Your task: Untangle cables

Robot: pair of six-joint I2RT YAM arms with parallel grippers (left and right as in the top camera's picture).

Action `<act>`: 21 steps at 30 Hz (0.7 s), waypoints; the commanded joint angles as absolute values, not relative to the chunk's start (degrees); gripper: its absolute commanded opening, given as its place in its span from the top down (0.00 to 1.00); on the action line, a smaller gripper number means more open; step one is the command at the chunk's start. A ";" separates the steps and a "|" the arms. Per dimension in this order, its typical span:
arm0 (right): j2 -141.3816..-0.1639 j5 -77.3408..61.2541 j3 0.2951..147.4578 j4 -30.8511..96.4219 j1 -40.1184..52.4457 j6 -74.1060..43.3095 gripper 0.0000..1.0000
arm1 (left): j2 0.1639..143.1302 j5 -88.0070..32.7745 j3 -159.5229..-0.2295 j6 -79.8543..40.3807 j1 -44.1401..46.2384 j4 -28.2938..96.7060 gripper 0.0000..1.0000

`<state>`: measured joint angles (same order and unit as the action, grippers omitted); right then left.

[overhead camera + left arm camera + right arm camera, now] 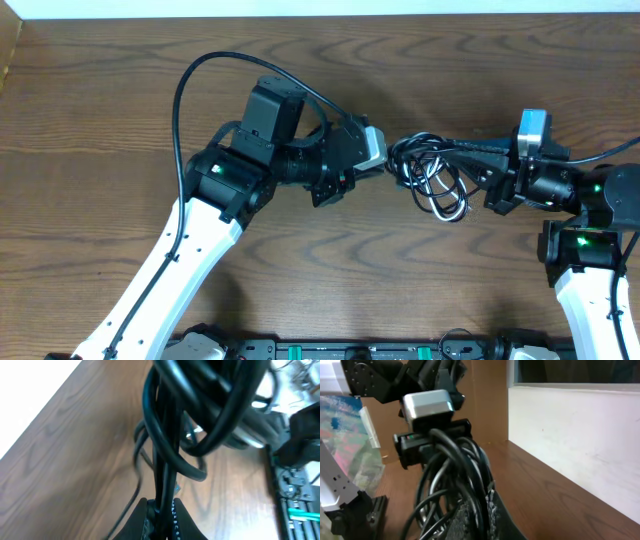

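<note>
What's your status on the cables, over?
Left gripper, right gripper both shut on tangled bundle of thin black and white cables. Not yet separated. Grippers close together.

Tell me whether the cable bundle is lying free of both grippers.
No; in the overhead view the cables are bunched between the left gripper and the right gripper, with both reaching into the tangle.

Nothing readable here tbh. No legible text, brand or number on the cables (418,152), the table (100,120), or anything else across all three views.
</note>
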<state>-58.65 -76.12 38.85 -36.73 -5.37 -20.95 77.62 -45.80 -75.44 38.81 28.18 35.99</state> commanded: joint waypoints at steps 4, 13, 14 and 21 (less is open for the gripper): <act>-58.41 -75.59 40.12 -36.86 -5.15 -22.31 0.99 | 77.47 -26.41 -75.96 29.93 28.03 34.13 0.92; -58.41 -75.59 40.12 -36.84 -5.15 -22.31 0.99 | 77.47 -23.59 -75.96 28.14 28.05 33.32 0.93; -58.41 -75.59 40.12 -36.84 -5.15 -22.31 0.99 | 77.47 -24.67 -75.96 28.12 28.05 33.36 0.92; -58.41 -75.57 40.12 -36.84 -5.15 -22.31 0.99 | 77.47 -43.51 -75.96 28.16 28.05 33.34 0.15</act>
<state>-58.85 -76.12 38.85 -36.64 -4.97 -21.52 77.62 -33.47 -75.44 28.80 28.18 33.19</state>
